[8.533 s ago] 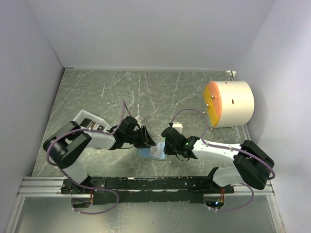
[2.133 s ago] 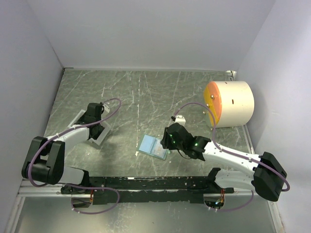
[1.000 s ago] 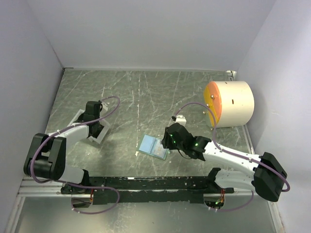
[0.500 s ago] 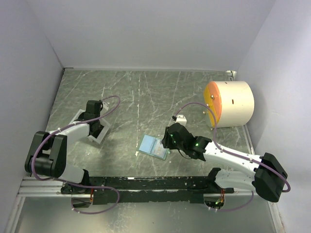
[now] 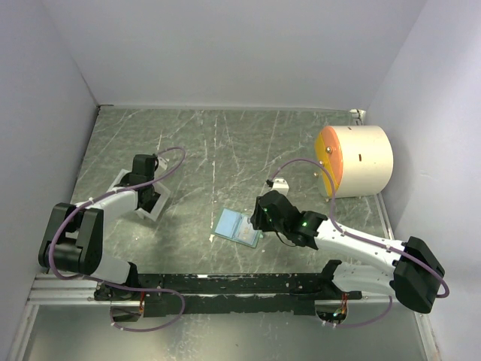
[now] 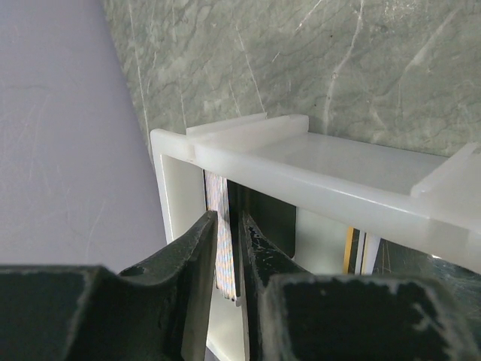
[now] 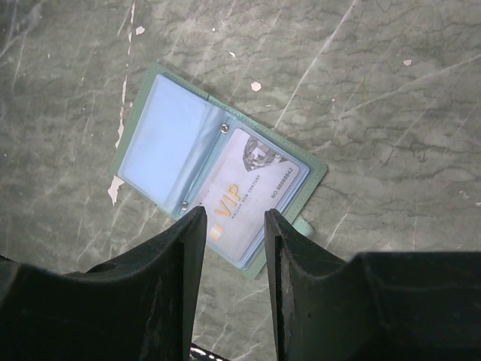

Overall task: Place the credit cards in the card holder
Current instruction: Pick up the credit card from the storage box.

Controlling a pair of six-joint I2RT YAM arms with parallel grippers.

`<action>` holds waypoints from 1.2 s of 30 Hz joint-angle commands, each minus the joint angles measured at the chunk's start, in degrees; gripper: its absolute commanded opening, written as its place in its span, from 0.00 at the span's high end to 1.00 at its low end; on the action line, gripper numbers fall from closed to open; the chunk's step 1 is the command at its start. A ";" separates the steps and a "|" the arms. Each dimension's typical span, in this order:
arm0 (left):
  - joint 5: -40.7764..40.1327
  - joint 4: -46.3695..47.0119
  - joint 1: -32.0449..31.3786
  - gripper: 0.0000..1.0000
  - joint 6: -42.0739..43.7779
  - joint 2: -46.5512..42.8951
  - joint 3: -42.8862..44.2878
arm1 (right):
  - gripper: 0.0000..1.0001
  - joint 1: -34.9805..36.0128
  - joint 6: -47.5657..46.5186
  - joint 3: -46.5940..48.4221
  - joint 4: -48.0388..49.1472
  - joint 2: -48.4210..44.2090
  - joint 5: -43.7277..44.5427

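- Near the table's left edge, the left end effector [image 6: 225, 222] dips into the white tray [image 6: 248, 150], where the cards [image 6: 270, 218] stand on edge.
- One card with a shimmering stripe [image 6: 220, 241] sits in the narrow gap between its fingers. I cannot tell whether they already pinch it.
- Toward the middle of the front edge, the wallet [image 7: 169, 150] lies open and flat, blue side up. A VIP card [image 7: 252, 188] sits in its right-hand pocket.
- The right end effector [image 5: 259, 214] hovers just above the wallet's right half, fingers spread and holding nothing.
- The left arm runs low from its base to the tray, with the wrist tipped down over the rim.
- The right arm stretches from its base leftward across the table, with the wrist pointing down.
- Eight and a half seconds ago both end effectors met at the wallet. Since then the left one has gone out to the tray.
- Over the last two seconds the right arm and the wallet have barely shifted.
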 commanded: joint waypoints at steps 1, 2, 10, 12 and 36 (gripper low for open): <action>-0.27 -0.58 0.92 0.72 0.18 0.46 2.22 | 0.62 -0.28 0.12 0.08 -1.25 -0.95 1.33; -0.26 -0.73 0.97 0.72 0.18 0.57 2.29 | 0.62 -0.32 0.12 0.10 -1.35 -1.04 1.45; -0.26 -2.10 1.07 0.76 -0.16 0.41 3.02 | 0.63 -0.34 0.38 -0.19 -1.20 -1.67 1.21; -0.26 -2.59 1.06 0.76 -0.26 0.23 3.36 | 0.63 -0.30 0.51 -0.14 -1.46 -1.76 1.16; 6.82 -19.66 1.43 0.93 -10.65 -0.41 11.48 | 0.63 -0.30 0.49 -0.12 -1.17 -1.78 1.01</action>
